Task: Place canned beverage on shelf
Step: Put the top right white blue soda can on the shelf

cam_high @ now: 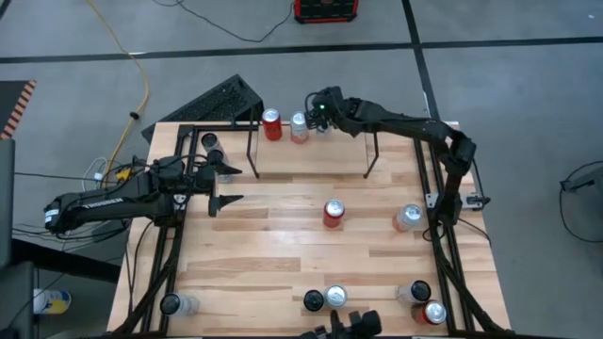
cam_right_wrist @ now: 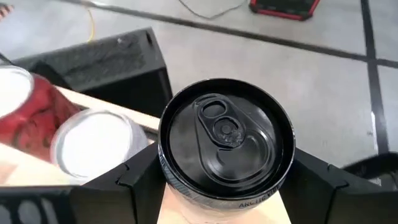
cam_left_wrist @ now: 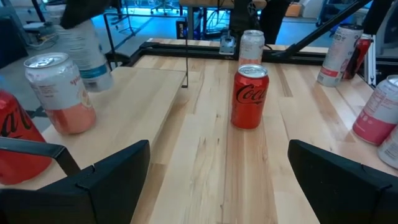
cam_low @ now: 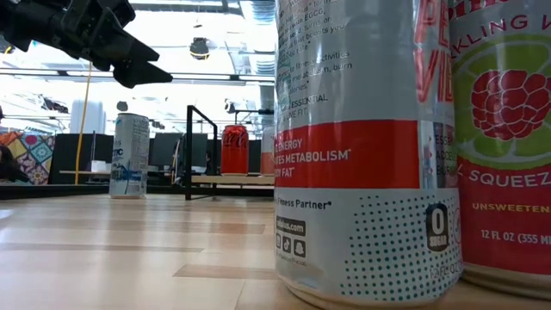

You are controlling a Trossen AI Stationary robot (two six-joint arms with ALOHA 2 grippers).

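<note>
I read "Coca-Cola" script on the red aluminium can (cam_left_wrist: 250, 96), "ENERGY", "METABOLISM" on the tall white-and-red can (cam_low: 366, 146), "SQUEEZ", "UNSWEETEN", "12 FL OZ (355" on the raspberry-printed green can (cam_low: 504, 146)

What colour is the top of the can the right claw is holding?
Black. The black-topped can shows best in the right wrist view, between the right claw.

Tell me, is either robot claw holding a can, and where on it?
Yes. The right gripper holds a black-topped can by its sides, just under the rim, at the shelf. The left gripper is open and holds nothing.
</note>
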